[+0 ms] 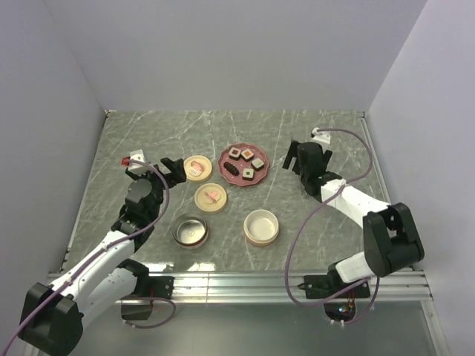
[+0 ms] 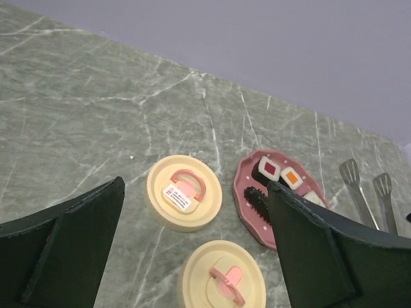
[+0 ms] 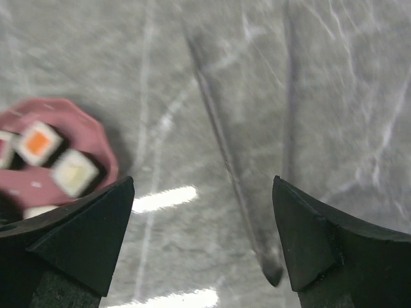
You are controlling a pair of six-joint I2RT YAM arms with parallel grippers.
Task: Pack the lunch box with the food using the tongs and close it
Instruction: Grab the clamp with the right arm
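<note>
We see a flat grey-green table (image 1: 148, 141), veined like marble, with pale walls (image 1: 223, 52) along three edges and bare stone open toward the front. Near its middle a scalloped pink plate (image 1: 261, 178) carries the food (image 1: 247, 155), small dark-sided cubes, and the slim grey metal tongs (image 2: 358, 192) lie flat just right of it. The left gripper (image 2: 196, 185) beside a round cream lid (image 1: 198, 167) and the right gripper (image 3: 202, 181) above the tongs both stand spread wide, gripping nothing.

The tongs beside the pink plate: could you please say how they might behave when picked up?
The tongs look like thin metal, so probably stiff, light and slippery. Their two arms lie apart, so a squeeze would likely spring them together. Flat on the table, they may skid if nudged.
</note>
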